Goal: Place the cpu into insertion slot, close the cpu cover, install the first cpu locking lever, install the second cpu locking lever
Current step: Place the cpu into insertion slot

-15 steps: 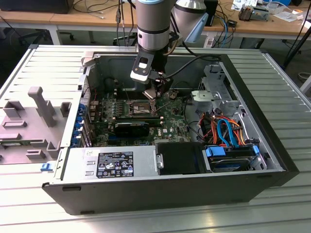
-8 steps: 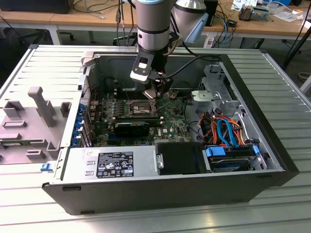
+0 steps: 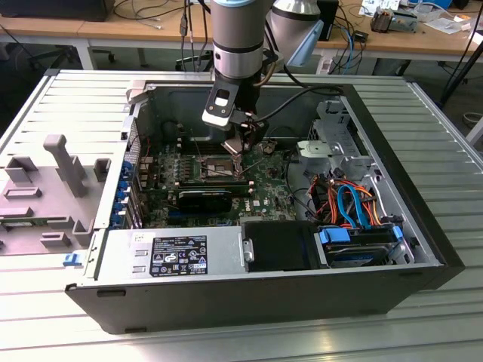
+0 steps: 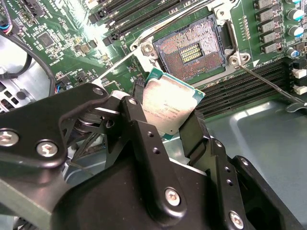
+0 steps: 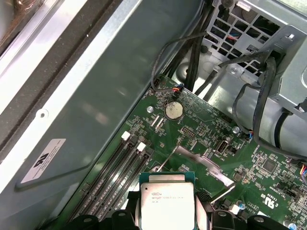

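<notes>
Second wrist view: flat silver cpu [image 4: 169, 103] (green-edged) in black tool [image 4: 167, 123]

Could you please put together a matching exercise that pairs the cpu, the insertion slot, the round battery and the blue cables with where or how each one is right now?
Things:
1. cpu
2. insertion slot
3. round battery
4. blue cables

Places or states:
A. uncovered, its contact field bare
B. lying flat on the green board
C. clamped in the end effector, not in the slot
D. beside orange cables, toward the exterior view's right

Pairs: 1-C, 2-A, 3-B, 4-D
</notes>
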Robot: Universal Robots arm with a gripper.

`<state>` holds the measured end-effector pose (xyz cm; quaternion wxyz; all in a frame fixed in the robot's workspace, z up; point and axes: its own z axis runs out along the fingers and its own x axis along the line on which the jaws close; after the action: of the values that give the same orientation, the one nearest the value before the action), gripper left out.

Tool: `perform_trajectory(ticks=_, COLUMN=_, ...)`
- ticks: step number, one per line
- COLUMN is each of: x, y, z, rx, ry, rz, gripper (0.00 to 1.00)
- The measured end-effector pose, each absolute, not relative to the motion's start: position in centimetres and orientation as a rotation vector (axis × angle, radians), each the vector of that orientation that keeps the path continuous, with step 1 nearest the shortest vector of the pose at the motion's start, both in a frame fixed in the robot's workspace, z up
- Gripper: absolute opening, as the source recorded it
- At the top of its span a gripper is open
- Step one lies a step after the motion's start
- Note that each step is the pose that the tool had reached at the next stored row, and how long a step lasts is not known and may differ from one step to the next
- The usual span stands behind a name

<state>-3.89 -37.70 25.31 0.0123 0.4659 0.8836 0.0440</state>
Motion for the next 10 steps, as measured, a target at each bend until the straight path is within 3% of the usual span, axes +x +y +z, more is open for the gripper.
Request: perform_trajectory(ticks=10, x=-3.89, y=-37.70, z=25.27, rx=1.461, ry=2.750, rz=0.137, gripper=0.54)
